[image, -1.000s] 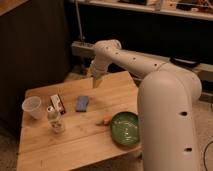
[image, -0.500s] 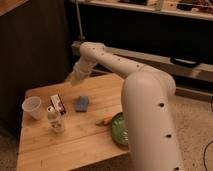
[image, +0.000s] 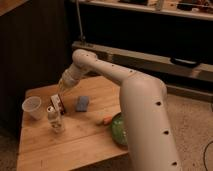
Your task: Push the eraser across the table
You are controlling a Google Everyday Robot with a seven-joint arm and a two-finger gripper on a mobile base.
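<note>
None of the actual pushing looks done to me. The eraser (image: pixel 58 103) sits on the left part of the table (image: pixel 75 147), between the paper cup (image: pixel 32 107) and the blue pad (image: pixel 82 103), just behind the little clear bottle (image: pixel 55 120).

And the end effector (image: pixel 63 89)?

Over by the eraser, on the side away from us. Its fingers are pinched together with nothing between them, so I'd say it's set to shove rather than pick anything up.

Is it touching the eraser?

Can't tell from where I stand. They're right next to each other in the picture, but I wouldn't swear to contact.

So what's left?

Pretty much all of it, I reckon. Whether or not the arm has reached the eraser, the slide across the table hasn't begun as far as I can judge. It's crowded there too: bottle right in front, cup to one side, pad to the other. Further right there's a green bowl (image: pixel 119 131) with a small orange thing (image: pixel 106 120) beside it, both well apart from the eraser.
</note>
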